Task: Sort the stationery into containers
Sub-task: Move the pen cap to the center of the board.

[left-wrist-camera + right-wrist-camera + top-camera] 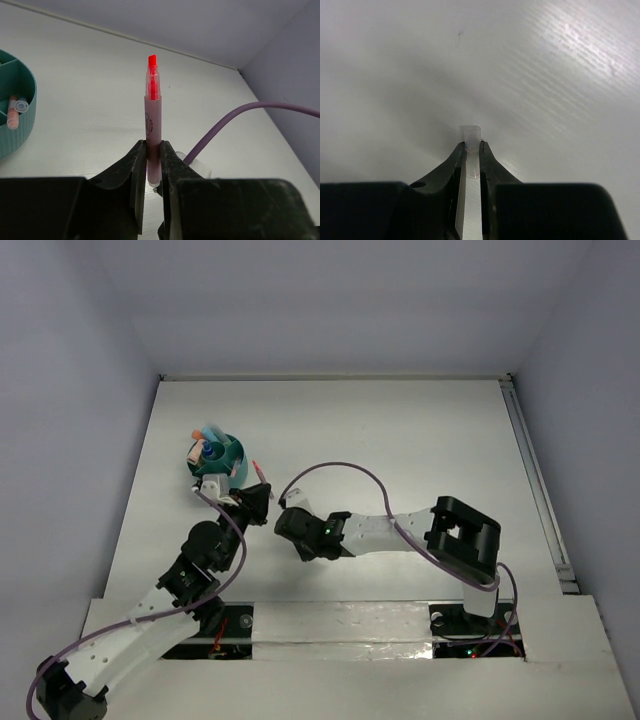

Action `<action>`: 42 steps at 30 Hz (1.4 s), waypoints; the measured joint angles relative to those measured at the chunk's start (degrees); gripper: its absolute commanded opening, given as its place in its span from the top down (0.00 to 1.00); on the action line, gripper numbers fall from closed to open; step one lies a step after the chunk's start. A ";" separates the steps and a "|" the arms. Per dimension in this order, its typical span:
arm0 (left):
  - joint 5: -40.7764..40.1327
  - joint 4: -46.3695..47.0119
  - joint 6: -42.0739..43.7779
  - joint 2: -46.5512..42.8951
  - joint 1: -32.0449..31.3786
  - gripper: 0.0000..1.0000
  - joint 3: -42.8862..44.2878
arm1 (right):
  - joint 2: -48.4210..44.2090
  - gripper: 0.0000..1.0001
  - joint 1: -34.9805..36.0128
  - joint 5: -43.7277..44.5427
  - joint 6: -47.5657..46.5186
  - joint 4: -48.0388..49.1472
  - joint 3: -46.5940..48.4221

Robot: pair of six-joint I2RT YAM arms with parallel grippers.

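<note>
White table (400, 430), pale lilac walls on three sides.

Teal pot (20, 125): ahead and left of the left gripper (153, 146), near but not touching. Ribbed wall, divided inside. One compartment holds a pink pen (12, 114) with a clear cap, lying against the wall. From above, more pieces stand up out of the pot, one with a blue top.

Pink highlighter (152, 115): pinched by the left jaws at its tail end, barrel running straight out ahead of the fingertips. Pale pink body with a small printed label, clear collar, bare red-pink chisel tip. Gripping the tail likely leaves the whole tip end free to be capped.

Clear cap (470, 134): the right gripper (470, 146) has its jaws narrowed onto it, one end poking just past the fingertips. Small, translucent, a short tube. It hangs above bare table.

From above, the right gripper noses in just right of the left one, close but apart. Probably cap first, then pot.
</note>
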 measured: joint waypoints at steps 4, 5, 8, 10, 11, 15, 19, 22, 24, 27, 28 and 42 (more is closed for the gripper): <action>0.22 1.38 0.00 1.33 0.00 1.00 0.00 | -2.34 0.82 -0.81 0.63 -2.56 6.21 -4.94; 0.31 1.64 0.00 1.75 0.04 1.00 0.00 | -3.26 0.80 -0.83 0.68 -3.80 7.80 -6.54; 0.44 2.01 0.00 2.78 0.35 1.00 0.00 | -5.84 0.75 -0.85 0.63 -8.63 12.83 -11.56; 0.44 2.08 0.00 2.99 0.37 1.00 -0.02 | -7.06 0.70 -0.85 0.42 -11.41 15.28 -14.14; 0.44 2.23 0.00 3.04 0.37 1.00 -0.02 | -7.58 0.67 -0.85 0.15 -13.11 16.76 -15.63; 0.44 2.73 0.00 3.19 0.37 1.00 -0.02 | -9.75 0.56 -0.85 -0.66 -16.85 18.99 -18.43; 0.44 2.99 0.00 3.61 0.37 1.00 -0.02 | -10.75 0.46 -1.01 -1.18 -19.65 19.61 -19.52; 0.42 3.13 0.00 3.58 0.37 1.00 -0.02 | -11.67 0.44 -1.18 -1.81 -21.14 18.75 -19.89; 0.42 3.23 0.00 3.54 0.37 1.00 -0.02 | -12.57 0.44 -1.18 -2.54 -21.53 17.38 -20.15; 0.44 3.23 0.00 3.50 0.37 1.00 -0.02 | -14.82 0.55 -1.18 -3.69 -21.44 14.67 -20.26; 0.46 3.23 0.00 3.48 0.37 1.00 -0.02 | -15.78 0.70 -1.18 -4.24 -21.18 14.10 -20.26; 0.55 3.26 0.00 2.62 0.37 1.00 -0.02 | -14.10 1.00 -1.18 -16.11 -12.85 15.98 -20.17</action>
